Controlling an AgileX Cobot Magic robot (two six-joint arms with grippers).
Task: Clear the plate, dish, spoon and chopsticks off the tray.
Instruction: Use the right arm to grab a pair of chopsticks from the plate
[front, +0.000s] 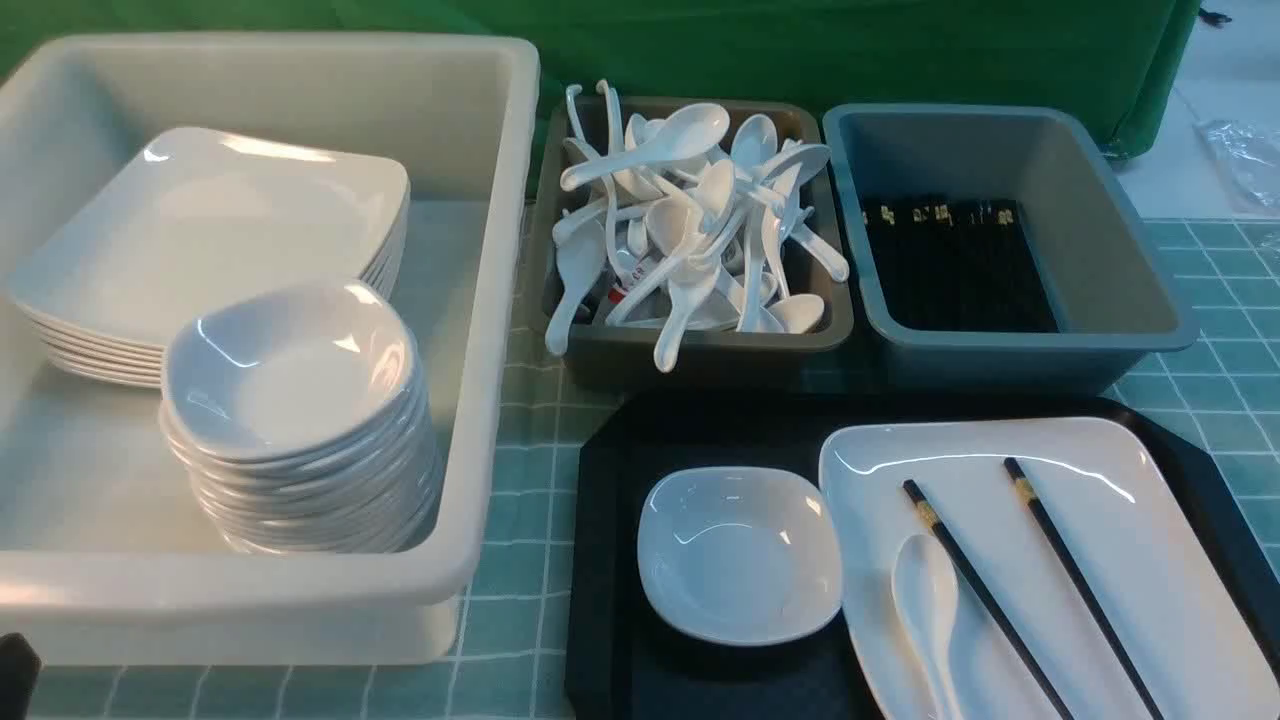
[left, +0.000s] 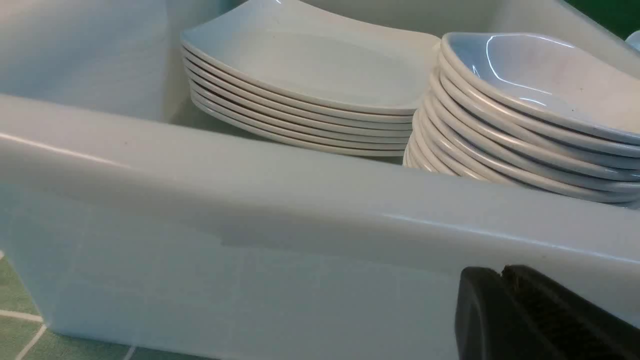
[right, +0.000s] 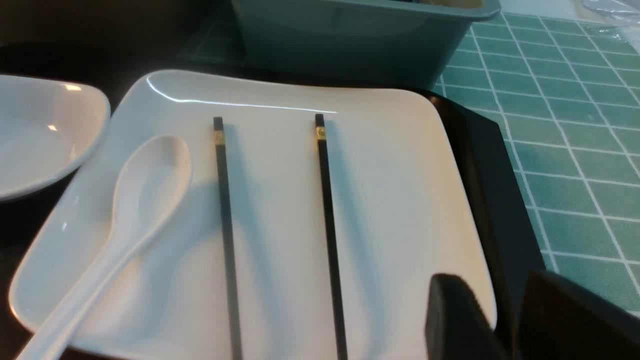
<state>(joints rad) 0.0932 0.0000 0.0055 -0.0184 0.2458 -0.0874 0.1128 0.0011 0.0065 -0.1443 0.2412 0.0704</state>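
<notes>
Right gripper (right: 490, 305): fingers parted, nothing between them, poised over the edge of the plate (right: 410, 200) on the side away from the dish (front: 740, 555). Left gripper (left: 501, 272): fingertips together, empty, outside the near wall of the white tub (left: 300, 200). Plate lies on the black tray (front: 610, 620), carrying the spoon (front: 927, 590) and two separate chopsticks (front: 985, 595) (front: 1085, 590); dish rests just beside it on the tray. Handling, estimated: chopsticks light, stiff, thin, liable to roll or slip on the glaze; best pinched across the shaft, one at a time or after drawing them together. Spoon light, rigid, smooth; take across the short handle, since the rounded bowl would probably skid. Plate likely the heaviest piece, hard and slick, perhaps chippable; grip by the upturned rim once unloaded, else contents may slide. Dish stiff, easier, one wall pinched between fingers. Pose: right wrist set back, its fingers pointing forward over the plate; left fingers likewise directed toward the tub. Neither touches any tableware.
</notes>
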